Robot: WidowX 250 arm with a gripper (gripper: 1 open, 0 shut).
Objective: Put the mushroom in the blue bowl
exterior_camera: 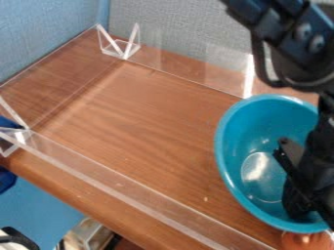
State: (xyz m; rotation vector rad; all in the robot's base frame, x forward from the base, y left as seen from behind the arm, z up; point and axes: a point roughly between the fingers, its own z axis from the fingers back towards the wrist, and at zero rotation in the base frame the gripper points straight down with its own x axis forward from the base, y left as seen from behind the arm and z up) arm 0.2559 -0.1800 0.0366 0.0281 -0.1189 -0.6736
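Note:
The blue bowl (255, 146) sits at the right edge of the wooden table, partly cut off by the frame. My gripper (304, 200) points straight down against the bowl's near-right inner wall. Its dark fingers are shut, and I see nothing held between them. Of the mushroom (313, 233) only a thin reddish-brown sliver shows, below the bowl's rim at the bottom right edge. The rest is hidden by the bowl and gripper or lies out of frame.
A low clear acrylic wall (104, 190) runs along the wooden table's (117, 117) front edge, with more clear panels and brackets (120, 44) at the back left. A blue wall stands behind. The dark arm (294, 44) comes down from the top right.

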